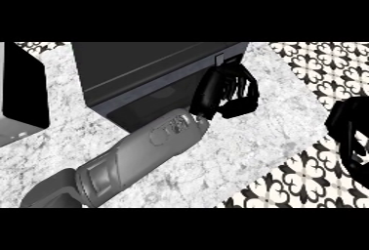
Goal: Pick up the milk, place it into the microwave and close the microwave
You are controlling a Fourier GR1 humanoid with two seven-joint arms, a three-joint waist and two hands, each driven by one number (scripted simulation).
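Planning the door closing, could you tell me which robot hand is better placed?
Left, probably: the left robot hand is at the microwave, nearer its already shut door; the right robot hand sits far right.

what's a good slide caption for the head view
Left hand reaching to the front corner of the dark microwave on the marble counter; right hand at the right edge.

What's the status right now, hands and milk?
Left hand at microwave front, fingers curled, nothing seen held. Right hand at right edge, curled. Milk not visible. Nothing in the way.
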